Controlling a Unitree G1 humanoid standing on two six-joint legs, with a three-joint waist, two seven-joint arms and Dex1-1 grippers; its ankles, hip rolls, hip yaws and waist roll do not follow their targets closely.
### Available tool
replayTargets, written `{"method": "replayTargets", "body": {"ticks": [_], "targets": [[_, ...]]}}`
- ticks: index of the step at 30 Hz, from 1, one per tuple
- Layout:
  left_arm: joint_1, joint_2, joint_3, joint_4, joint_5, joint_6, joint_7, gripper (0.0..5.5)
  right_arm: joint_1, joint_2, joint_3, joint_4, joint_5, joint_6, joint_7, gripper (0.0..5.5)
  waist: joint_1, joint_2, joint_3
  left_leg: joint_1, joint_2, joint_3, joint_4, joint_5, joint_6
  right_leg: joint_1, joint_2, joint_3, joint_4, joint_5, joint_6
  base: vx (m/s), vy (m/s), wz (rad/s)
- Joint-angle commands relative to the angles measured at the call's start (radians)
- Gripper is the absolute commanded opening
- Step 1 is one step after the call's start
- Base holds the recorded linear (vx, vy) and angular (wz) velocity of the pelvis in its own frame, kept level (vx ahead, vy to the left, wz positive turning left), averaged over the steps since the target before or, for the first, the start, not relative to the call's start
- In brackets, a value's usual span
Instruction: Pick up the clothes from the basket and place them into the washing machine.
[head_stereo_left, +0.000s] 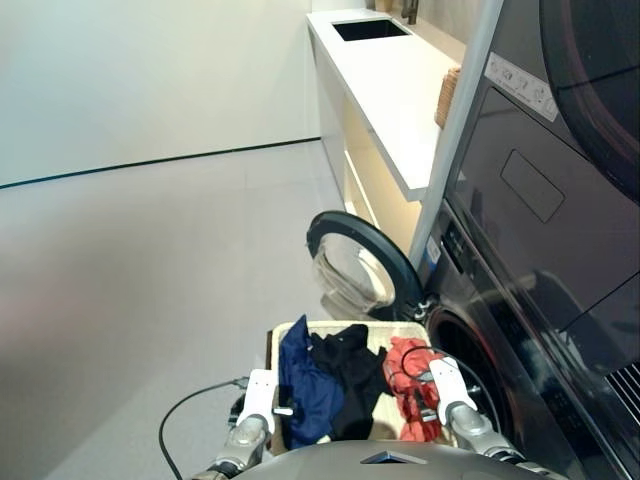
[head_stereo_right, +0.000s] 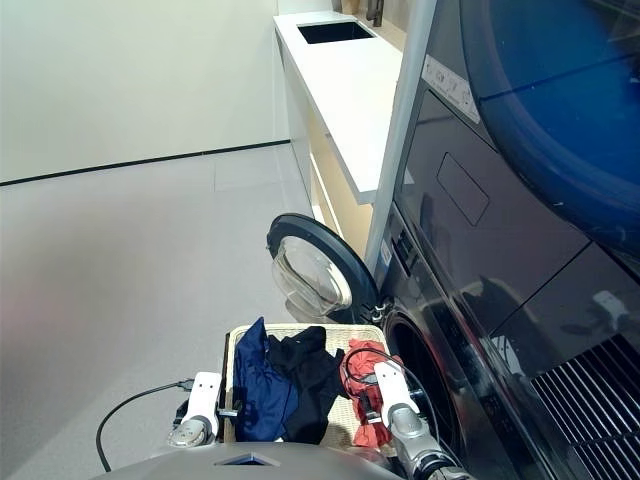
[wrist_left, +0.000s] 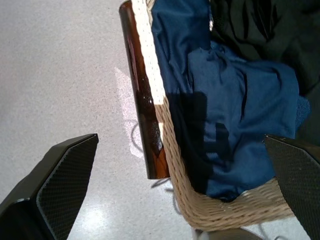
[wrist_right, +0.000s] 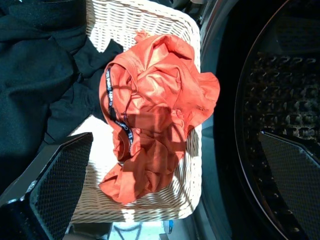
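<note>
Woven cream wicker basket, shallow, rounded corners, dark glossy wooden strip along its left edge; stands raised above the pale speckled floor directly beside the drum opening.

Contents, three garments, none yet lifted:
- navy garment, smooth matte cloth, lying against the left wall inside the basket;
- black garment, soft and crumpled, in the middle, overlapping the navy one;
- red-orange garment, thin and slightly shiny, bunched on the right side, with a dark lettered band, its edge spilling over the rim nearest the machine.

Washing machine: dark grey glossy front, round door swung wide open, perforated metal drum visible and apparently empty.

Left gripper: fingers spread apart, holding nothing, poised above the navy garment and the basket's left wall.
Right gripper: fingers spread apart, holding nothing, above the red-orange garment.

Handling advice, as a judgement: the red-orange piece is the natural first pick, being nearest the drum. Descend onto the thickest fold, not the flat wicker, and close on a full bunch so no loose end trails. Lift clear of the rim before swinging right, as the cloth may snag the weave. Keep well inside the drum mouth before releasing.
</note>
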Motion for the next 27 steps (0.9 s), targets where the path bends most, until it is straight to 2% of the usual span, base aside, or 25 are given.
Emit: {"method": "replayTargets", "body": {"ticks": [1,11,18,22,27], "targets": [[-0.116,0.036,-0.019,0.047,0.087,-0.013,-0.002,5.5,-0.131,0.046,0.038,0.004,-0.01,-0.019,0.005,5.5,-0.009,-0.086,0.044,0.017,-0.062,0.032,0.053,-0.091,0.013,-0.013,-0.035,0.052,0.032,-0.065,0.091,0.0,0.0,0.0],[-0.21,0.082,-0.093,0.003,0.151,-0.024,0.014,5.5,-0.221,0.018,0.102,-0.095,-0.018,-0.028,0.007,5.5,-0.009,-0.084,0.116,-0.104,-0.068,0.031,0.069,-0.06,0.009,-0.137,-0.043,0.052,0.059,-0.04,0.095,-0.027,0.011,-0.005],[-0.336,0.106,-0.157,-0.025,0.175,-0.019,0.055,5.5,-0.341,0.008,0.165,-0.181,-0.018,-0.039,-0.007,5.5,-0.012,-0.077,0.22,-0.257,-0.07,0.03,0.144,-0.062,0.017,-0.308,-0.051,0.06,0.178,-0.056,0.086,-0.082,0.037,-0.011],[-0.396,0.108,-0.171,-0.027,0.172,-0.015,0.083,5.5,-0.398,0.008,0.192,-0.229,-0.018,-0.048,-0.021,5.5,-0.017,-0.076,0.254,-0.34,-0.069,0.033,0.182,-0.06,0.012,-0.386,-0.058,0.056,0.198,-0.048,0.085,-0.029,0.013,-0.011],[-0.45,0.109,-0.179,-0.024,0.151,-0.009,0.1,5.5,-0.456,0.003,0.212,-0.278,-0.015,-0.056,-0.035,5.5,-0.024,-0.076,0.277,-0.412,-0.067,0.044,0.204,-0.057,0.009,-0.462,-0.058,0.067,0.211,-0.04,0.085,-0.01,0.004,0.001]]}}
